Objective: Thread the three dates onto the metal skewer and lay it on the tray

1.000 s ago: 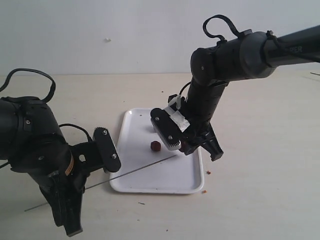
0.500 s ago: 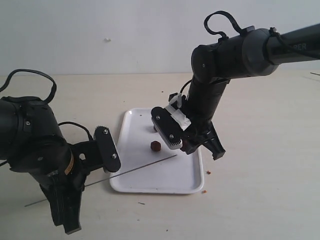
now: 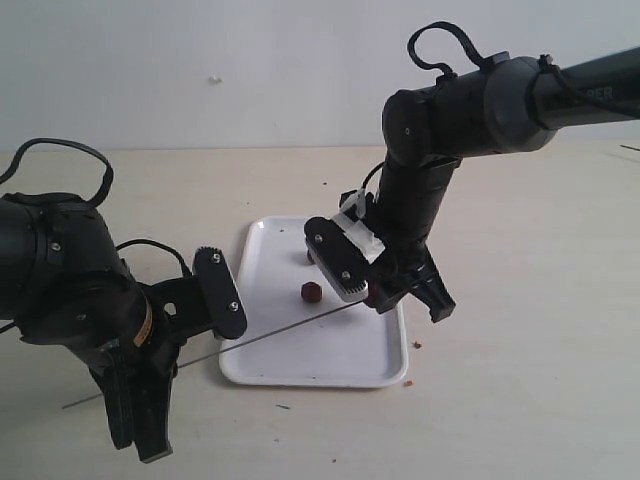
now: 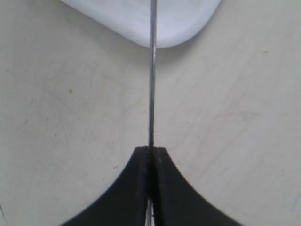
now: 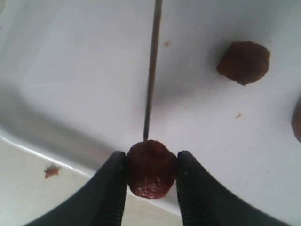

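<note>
Tray (image 3: 340,355) — white, low rim, rounded corners, lying flat on the pale surface (image 3: 520,300) between the two arms.

Contents: two dates lie loose on the tray floor. The loose date (image 3: 311,292) sits near the tray's middle, clear of the rim. The second date (image 3: 308,257) lies a little beyond it toward the far short end, partly hidden behind the right arm's hardware. The two are near each other but not touching. The right wrist view also shows a few tiny brown specks on the white floor.

The third date (image 5: 150,169) is not resting on the tray. It is clamped between the right fingers (image 5: 113,188), one finger against each side, and held above the rim on the tray's right-hand long side.

Metal skewer (image 3: 270,337) — thin grey rod, pinched in the left fingers (image 4: 129,193), which are pressed together on it. From there it runs over the tray's near left corner and slants across the tray floor toward the third date. Its tip stands right at that date's face; whether it has gone in cannot be told. The rod's back end sticks out behind the left fingers, over the surface.

Crumbs (image 3: 417,345) lie on the surface just beside the tray's right edge.
</note>
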`<state>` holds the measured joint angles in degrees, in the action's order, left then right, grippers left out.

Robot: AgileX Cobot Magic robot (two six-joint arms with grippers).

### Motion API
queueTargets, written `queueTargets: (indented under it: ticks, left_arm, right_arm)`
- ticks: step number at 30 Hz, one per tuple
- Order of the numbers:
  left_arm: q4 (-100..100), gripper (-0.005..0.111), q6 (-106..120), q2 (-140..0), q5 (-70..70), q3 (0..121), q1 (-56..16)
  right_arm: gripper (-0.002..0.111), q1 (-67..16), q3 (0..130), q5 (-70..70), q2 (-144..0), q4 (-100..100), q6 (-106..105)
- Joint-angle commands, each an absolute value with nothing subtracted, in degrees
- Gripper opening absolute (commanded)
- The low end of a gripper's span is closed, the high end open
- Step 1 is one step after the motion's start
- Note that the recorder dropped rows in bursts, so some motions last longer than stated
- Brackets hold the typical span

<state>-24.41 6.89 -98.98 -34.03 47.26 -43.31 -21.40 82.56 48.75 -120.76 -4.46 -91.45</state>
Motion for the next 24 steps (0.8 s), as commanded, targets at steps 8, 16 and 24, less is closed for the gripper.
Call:
queueTargets:
  ticks: [8, 16, 24]
  left_arm:
    - [-24.84, 0.000, 5.81, -99.03, -33.56, 47.23, -43.22]
    - [-24.84, 0.000, 5.81, -99.03, -32.37, 47.23, -43.22]
    - [-24.84, 0.000, 5.81, -99.03, -32.61, 47.23, -43.22]
  right_arm:
    - [0.035, -21.34, 82.76, 50.00, -119.71, -3.98, -91.42]
    - [0.035, -21.34, 82.76, 50.00, -118.51, -4.41, -91.06]
    - [0.035, -21.34, 82.76, 50.33, -118.51, -1.09, -89.65]
